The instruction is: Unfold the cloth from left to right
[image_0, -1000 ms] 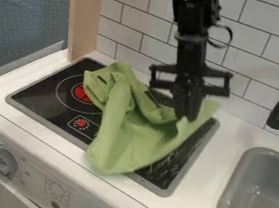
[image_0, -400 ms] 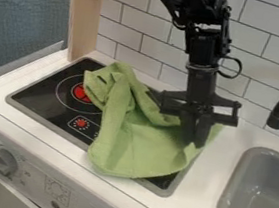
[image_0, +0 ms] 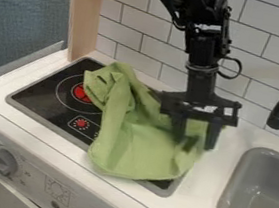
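One green cloth [image_0: 140,152] lies bunched across the middle and right of the one black stove top [image_0: 42,91], covering part of its front edge, with one grey sink [image_0: 242,170] farther right in the desk [image_0: 204,193]. The tool's [image_0: 194,143] two fingers, together a moment ago, now stand apart at the cloth's right side. Small print marks the panel around two knobs [image_0: 3,162].

Is a white toy-kitchen table [image_0: 201,200], flat, with a long straight front edge. Holds a grey-rimmed black cooktop [image_0: 44,93] set in at the left, a grey sink [image_0: 226,195] sunk in at the right. Bears a rumpled green cloth [image_0: 147,150] over the cooktop, overlapping its front and right rims.
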`<action>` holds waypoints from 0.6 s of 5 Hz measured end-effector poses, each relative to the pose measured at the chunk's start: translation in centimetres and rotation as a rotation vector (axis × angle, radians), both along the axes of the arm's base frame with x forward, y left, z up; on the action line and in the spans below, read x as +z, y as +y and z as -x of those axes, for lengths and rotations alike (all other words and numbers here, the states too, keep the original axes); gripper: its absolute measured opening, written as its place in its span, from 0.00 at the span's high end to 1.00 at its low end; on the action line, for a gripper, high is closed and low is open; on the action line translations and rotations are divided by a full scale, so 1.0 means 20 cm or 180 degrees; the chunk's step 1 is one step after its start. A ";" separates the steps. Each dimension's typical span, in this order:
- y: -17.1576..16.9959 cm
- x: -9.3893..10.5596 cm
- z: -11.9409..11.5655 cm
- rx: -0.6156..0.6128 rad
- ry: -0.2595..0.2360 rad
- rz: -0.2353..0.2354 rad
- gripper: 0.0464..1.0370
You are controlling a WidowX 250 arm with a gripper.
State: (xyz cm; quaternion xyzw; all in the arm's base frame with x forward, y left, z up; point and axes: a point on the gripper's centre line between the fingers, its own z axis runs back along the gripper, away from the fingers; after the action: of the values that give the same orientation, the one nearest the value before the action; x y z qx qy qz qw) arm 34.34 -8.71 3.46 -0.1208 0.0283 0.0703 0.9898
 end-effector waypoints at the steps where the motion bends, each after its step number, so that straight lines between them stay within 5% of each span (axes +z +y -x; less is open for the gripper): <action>1: 0.00 0.01 0.00 0.0009 -0.0027 -0.0002 0.01; 3: 0.01 0.19 0.02 0.0026 -0.0224 0.0031 0.04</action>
State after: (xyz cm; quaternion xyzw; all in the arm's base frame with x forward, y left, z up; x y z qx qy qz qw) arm 34.02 -8.61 7.19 -0.1281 -0.0066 0.0698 0.9893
